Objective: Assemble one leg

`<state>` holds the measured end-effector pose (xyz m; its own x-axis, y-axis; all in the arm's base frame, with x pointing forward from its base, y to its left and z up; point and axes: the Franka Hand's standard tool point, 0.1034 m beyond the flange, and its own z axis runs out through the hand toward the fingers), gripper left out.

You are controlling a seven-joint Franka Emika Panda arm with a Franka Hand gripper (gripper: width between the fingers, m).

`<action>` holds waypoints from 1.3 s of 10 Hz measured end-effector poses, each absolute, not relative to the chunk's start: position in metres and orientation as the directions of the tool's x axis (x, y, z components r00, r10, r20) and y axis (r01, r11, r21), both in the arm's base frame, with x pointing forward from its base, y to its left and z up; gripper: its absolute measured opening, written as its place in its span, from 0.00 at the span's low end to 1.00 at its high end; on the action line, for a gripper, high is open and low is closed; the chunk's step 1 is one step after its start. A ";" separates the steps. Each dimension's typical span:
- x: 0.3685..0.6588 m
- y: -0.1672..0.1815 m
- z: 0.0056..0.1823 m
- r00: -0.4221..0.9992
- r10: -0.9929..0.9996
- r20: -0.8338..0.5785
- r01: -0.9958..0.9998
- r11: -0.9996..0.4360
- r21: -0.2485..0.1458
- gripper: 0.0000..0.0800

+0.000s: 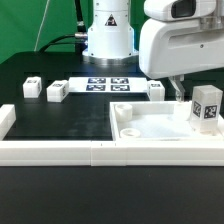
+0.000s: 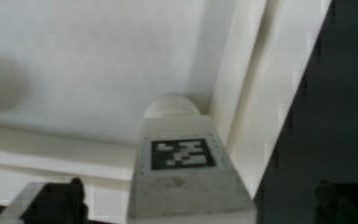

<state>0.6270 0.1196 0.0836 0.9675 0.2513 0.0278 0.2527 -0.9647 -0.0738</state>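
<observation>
Black tabletop (image 1: 60, 118), with the white panel (image 1: 150, 130) lying at the exterior view's right. Leg (image 1: 207, 108) stands upright at the panel's right edge, marker tag facing the exterior camera. Gripper (image 2: 202, 200) spread wide: fingers (image 2: 60, 200) flank the leg with a gap on each side, grasping nothing.

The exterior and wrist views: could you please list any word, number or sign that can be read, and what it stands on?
No words, brands or numbers are readable in either view.
The leg carries only a black-and-white marker tag, a pattern without letters.
The marker board carries such tags too, too small to make out.
</observation>
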 end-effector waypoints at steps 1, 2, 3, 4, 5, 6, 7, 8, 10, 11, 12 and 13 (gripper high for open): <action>0.632 0.120 0.084 0.965 0.255 0.055 0.258 -0.964 -0.065 0.81; 0.634 0.120 0.085 0.965 0.255 0.063 0.259 -0.964 -0.063 0.81; 0.634 0.120 0.086 0.966 0.249 0.064 0.253 -0.965 -0.064 0.81; 0.634 0.123 0.086 0.968 0.244 0.064 0.248 -0.966 -0.065 0.81; 0.634 0.122 0.086 0.968 0.244 0.064 0.248 -0.967 -0.065 0.67; 0.634 0.122 0.086 0.968 0.243 0.064 0.247 -0.967 -0.065 0.50; 0.634 0.121 0.086 0.968 0.243 0.064 0.247 -0.967 -0.065 0.50; 0.634 0.121 0.086 0.968 0.243 0.064 0.247 -0.967 -0.065 0.36; 0.634 0.121 0.086 0.971 0.230 0.064 0.234 -0.970 -0.066 0.36; 0.634 0.121 0.086 0.971 0.229 0.064 0.234 -0.970 -0.066 0.36; 0.634 0.121 0.086 0.981 0.184 0.062 0.188 -0.979 -0.074 0.36; 0.635 0.121 0.086 0.998 -0.003 0.056 0.003 -0.996 -0.091 0.36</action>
<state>0.6352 0.1207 0.0857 0.9984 -0.0026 0.0559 0.0025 -0.9958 -0.0915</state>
